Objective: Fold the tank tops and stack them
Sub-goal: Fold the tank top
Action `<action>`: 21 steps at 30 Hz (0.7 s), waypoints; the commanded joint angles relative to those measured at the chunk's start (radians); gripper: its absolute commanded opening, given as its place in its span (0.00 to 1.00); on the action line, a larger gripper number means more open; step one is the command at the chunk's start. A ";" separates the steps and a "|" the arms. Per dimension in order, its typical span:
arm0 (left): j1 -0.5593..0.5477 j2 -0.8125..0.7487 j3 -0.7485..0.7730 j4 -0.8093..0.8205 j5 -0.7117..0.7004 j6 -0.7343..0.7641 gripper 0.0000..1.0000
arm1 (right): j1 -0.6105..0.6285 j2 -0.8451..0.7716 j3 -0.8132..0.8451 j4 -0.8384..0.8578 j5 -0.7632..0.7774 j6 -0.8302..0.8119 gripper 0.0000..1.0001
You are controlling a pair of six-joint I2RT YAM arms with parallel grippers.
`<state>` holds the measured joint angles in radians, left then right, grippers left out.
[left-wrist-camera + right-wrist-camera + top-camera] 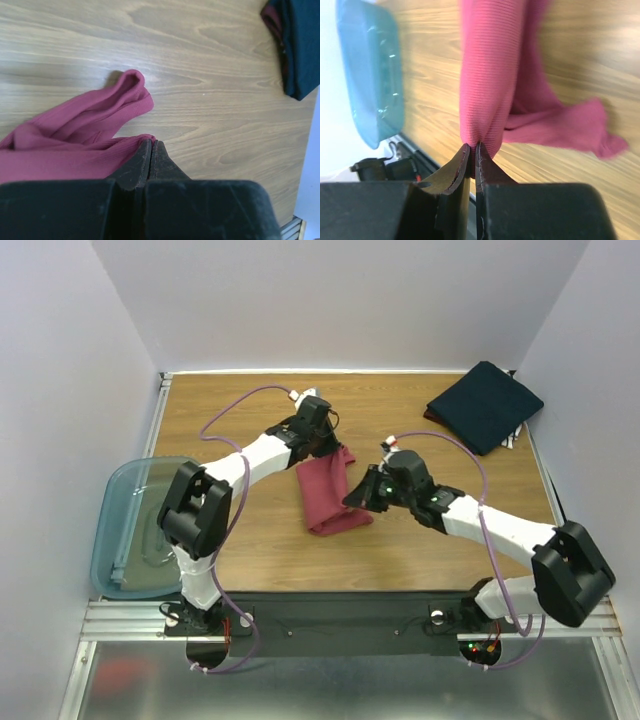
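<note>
Item, task about half done: navy tank top [485, 405] folded at the far right corner of the table [420, 550]; maroon tank top [328, 495] mid-table, part-folded, which I hold with left gripper [151, 145] and right gripper [471, 147], each pinching an edge; final fold and stacking outstanding.

Wood-grain table [280, 560], evenly lit, shadows soft. Enclosed on three sides by plain pale walls: back wall [340, 300], left wall [60, 390], right wall [600, 360]. Edged left and right by metal side rails [160, 415]. Bordered at near edge by grooved aluminium rail [125, 618], with black plate [340, 615] across the middle. Below that, brushed metal sheet [350, 680] with dim reflections, a reddish one at left
</note>
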<state>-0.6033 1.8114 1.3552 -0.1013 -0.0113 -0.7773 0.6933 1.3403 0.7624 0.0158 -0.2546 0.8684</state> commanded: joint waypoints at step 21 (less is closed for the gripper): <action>-0.075 0.232 0.272 0.230 0.007 0.053 0.49 | -0.479 -0.090 -0.230 0.018 -0.063 -0.112 0.58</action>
<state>-0.6842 2.0720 1.5822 0.0280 -0.0166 -0.7925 0.2359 1.2728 0.5331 0.0265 -0.3393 0.7979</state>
